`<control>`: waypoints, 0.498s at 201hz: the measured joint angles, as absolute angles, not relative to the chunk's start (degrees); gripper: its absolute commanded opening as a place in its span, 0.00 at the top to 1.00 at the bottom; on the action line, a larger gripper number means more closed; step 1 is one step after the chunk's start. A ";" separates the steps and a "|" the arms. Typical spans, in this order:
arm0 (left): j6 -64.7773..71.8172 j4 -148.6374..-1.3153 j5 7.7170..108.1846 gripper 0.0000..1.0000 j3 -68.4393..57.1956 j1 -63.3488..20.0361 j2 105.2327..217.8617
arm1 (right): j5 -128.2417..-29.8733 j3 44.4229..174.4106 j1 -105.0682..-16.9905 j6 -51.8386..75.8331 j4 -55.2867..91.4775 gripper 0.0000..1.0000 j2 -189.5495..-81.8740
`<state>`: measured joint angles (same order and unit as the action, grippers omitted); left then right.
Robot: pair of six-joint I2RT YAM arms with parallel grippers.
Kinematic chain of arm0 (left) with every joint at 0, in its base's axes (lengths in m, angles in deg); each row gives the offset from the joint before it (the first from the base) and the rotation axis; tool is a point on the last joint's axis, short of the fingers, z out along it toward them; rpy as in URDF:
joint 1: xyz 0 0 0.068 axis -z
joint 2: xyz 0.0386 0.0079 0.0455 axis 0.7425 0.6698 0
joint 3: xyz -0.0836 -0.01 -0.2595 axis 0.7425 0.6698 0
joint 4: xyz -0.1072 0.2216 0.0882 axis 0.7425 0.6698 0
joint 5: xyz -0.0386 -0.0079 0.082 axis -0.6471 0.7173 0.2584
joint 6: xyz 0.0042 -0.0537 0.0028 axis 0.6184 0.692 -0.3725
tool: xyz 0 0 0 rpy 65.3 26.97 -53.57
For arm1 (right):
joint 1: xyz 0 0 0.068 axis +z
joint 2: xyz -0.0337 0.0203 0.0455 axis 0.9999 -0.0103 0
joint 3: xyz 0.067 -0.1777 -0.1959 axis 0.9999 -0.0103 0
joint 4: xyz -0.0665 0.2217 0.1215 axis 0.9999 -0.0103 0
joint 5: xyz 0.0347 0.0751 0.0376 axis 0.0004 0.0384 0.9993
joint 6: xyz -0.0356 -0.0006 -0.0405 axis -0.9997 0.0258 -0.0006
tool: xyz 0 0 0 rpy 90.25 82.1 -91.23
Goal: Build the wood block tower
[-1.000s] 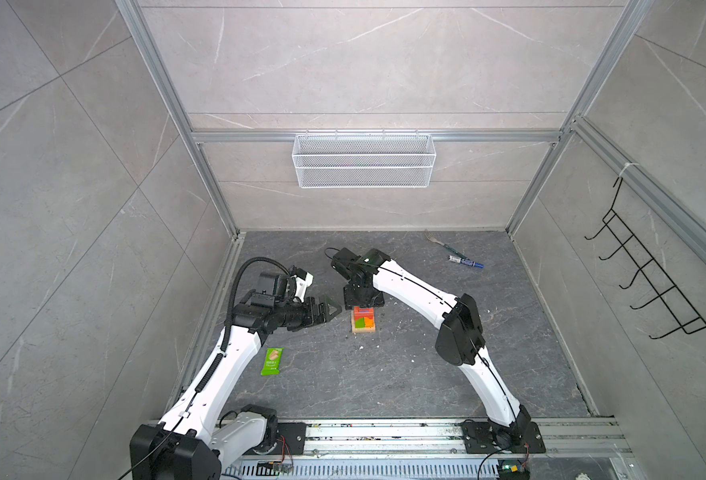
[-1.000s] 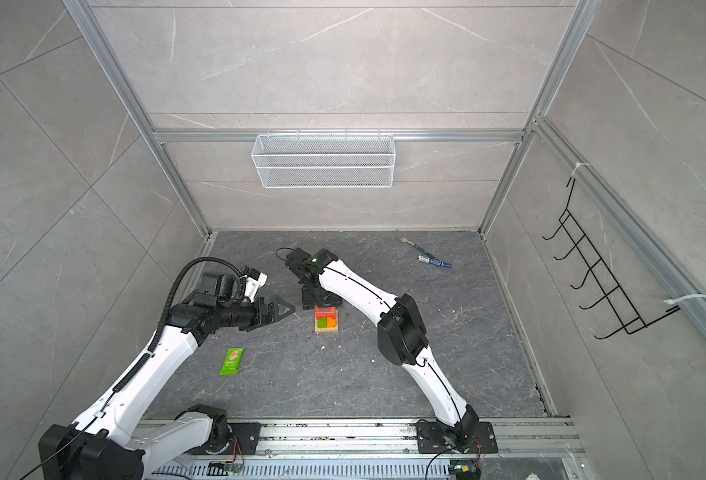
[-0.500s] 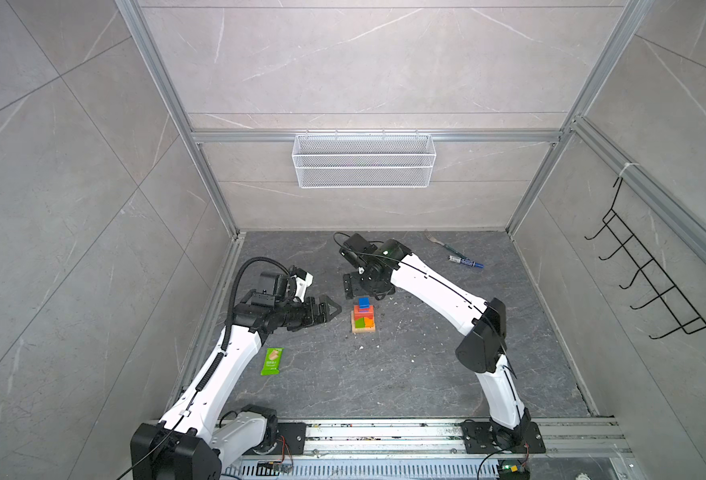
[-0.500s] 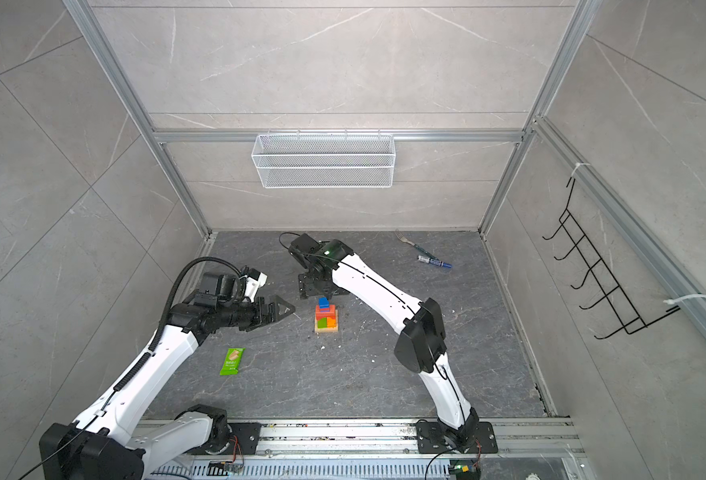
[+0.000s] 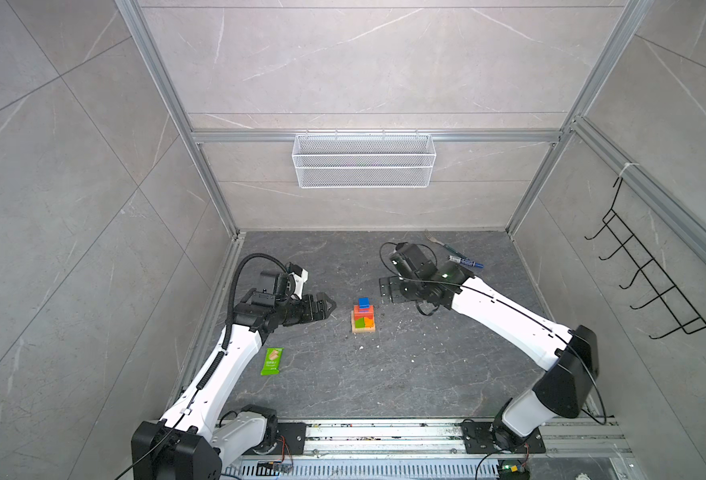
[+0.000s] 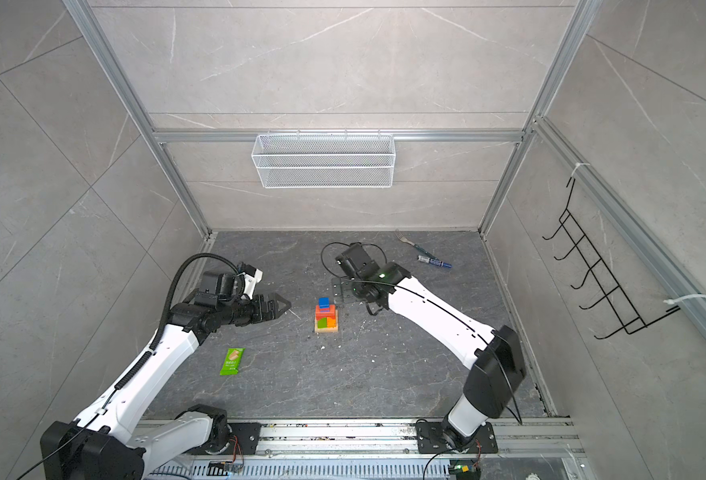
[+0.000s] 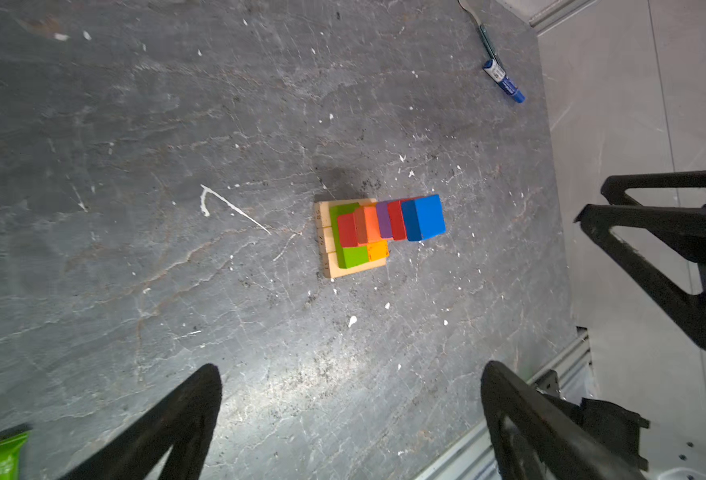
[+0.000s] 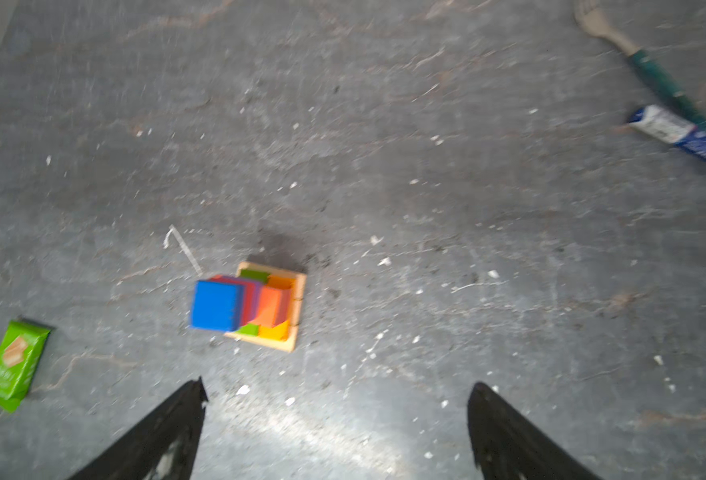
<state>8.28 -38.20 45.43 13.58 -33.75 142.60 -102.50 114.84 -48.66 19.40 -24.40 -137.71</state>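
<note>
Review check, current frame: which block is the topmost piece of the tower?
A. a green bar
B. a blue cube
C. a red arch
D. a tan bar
B: in a top view the blue cube sits at the very top of the tower, with no other block above it.
</note>
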 measured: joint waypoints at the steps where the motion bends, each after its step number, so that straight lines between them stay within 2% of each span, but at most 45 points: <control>1: 8.19 -38.31 45.72 0.00 13.58 -33.75 142.60 | -102.54 114.58 -48.79 19.29 -24.21 0.00 -137.51; 77: -0.97 -51.84 62.42 0.01 21.98 -33.99 138.95 | -112.14 86.40 -56.57 7.53 -4.19 0.00 -120.40; 100: -5.16 -57.17 64.27 0.01 25.34 -36.50 139.85 | -116.44 78.60 -57.29 4.65 3.03 0.00 -117.01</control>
